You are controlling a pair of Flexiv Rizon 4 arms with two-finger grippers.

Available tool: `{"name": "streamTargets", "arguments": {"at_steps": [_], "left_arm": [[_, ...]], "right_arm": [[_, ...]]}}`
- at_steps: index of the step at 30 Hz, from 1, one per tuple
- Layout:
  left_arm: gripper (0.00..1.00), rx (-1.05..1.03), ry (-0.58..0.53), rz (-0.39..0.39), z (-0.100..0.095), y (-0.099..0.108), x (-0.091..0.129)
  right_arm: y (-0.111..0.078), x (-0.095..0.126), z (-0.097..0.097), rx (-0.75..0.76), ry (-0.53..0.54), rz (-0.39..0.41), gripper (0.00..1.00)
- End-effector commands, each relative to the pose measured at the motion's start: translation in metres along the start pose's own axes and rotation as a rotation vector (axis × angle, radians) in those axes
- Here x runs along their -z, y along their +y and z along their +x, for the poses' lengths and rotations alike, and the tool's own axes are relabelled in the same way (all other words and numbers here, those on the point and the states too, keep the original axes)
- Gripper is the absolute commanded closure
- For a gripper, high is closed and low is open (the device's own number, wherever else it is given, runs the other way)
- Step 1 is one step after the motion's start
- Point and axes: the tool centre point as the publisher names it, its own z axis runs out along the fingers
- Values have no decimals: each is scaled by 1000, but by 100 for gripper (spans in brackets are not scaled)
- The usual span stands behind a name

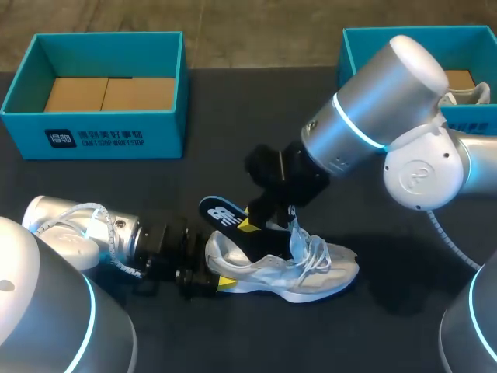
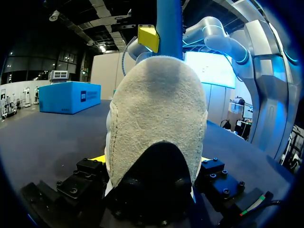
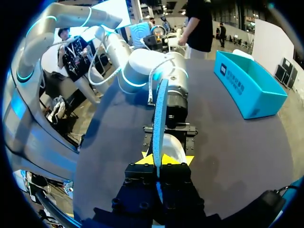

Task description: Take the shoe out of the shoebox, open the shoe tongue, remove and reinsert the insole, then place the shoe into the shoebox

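Dark counter [image 1: 233, 116] carries the shoe [image 1: 311, 273], upright near the middle, well apart from the teal box [image 1: 93, 140]; the left claw [image 1: 213, 273] is clamped on its heel. Meanwhile the right claw [image 1: 252, 221] pinches the insole [image 1: 221, 211] (blue, held on edge) just above the shoe's opening.
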Motion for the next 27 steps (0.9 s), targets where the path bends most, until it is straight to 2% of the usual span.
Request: {"name": "streamTargets", "arguments": {"at_steps": [1, 4, 6, 10, 15, 27], "left_arm": [[100, 1, -1, -2, -1, 4, 0], [100, 1, -1, -2, -1, 4, 0], [100, 1, -1, -2, -1, 4, 0], [100, 1, -1, -2, -1, 4, 0], [100, 1, -1, -2, -1, 4, 0], [100, 1, -1, -2, -1, 4, 0]], "right_arm": [[-1, 0, 1, 1, -1, -2, 100], [-1, 0, 1, 1, -1, -2, 100], [9, -3, -1, 32, 22, -84, 100], [28, 3, -4, 49, 18, -123, 100], [46, 16, -4, 71, 6, -159, 100], [68, 57, -12, 3, -7, -279, 100]]}}
